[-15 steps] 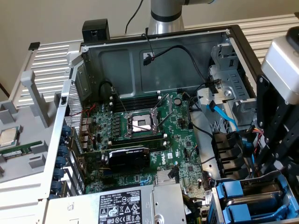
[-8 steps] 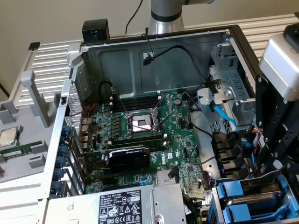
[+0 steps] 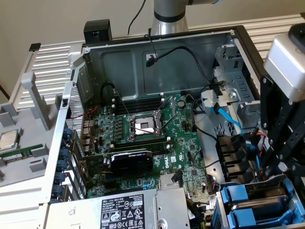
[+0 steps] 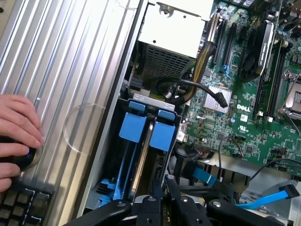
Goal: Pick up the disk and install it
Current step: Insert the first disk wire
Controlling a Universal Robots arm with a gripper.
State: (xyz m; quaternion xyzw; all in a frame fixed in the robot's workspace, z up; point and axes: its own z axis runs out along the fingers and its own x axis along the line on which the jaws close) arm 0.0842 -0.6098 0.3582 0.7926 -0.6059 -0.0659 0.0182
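- Currently, in the exterior view, an open computer case (image 3: 143,62) lies on the ribbed counter (image 3: 52,67) with its motherboard (image 3: 157,143) exposed.
- A CPU socket (image 3: 144,126) sits mid-board. A black graphics card (image 3: 131,162) lies between it and the labelled power supply (image 3: 124,210).
- The drive bay (image 3: 217,210) occupies the corner of the case at the exterior view's lower right.
- The disk (image 3: 259,192) sits in the bay slot nearer the motherboard, with its blue front toward the exterior view's left. A second blue-fronted carrier (image 3: 245,218) lies just beside it.
- The gripper (image 3: 282,168) hangs over the end of the disk at the exterior view's right.
- Outside the case, at the exterior view's left, a square CPU chip (image 3: 8,140) and a memory stick (image 3: 16,155) rest on a grey tray (image 3: 28,167).
- In the wrist view, the gripper (image 4: 162,197) looks along the drive bay (image 4: 146,97).
- The fingers (image 4: 150,205) stand narrow, over the end of the disk (image 4: 162,136) opposite its blue front.
- The second blue-fronted carrier (image 4: 131,127) runs parallel, just beside the disk, on the side toward the case wall.
- The power supply (image 4: 174,28) lies beyond the two blue fronts.
- A person's hand (image 4: 16,136) rests on a dark rounded device on the counter (image 4: 70,56), next to a keyboard (image 4: 19,202) and well apart from the gripper.
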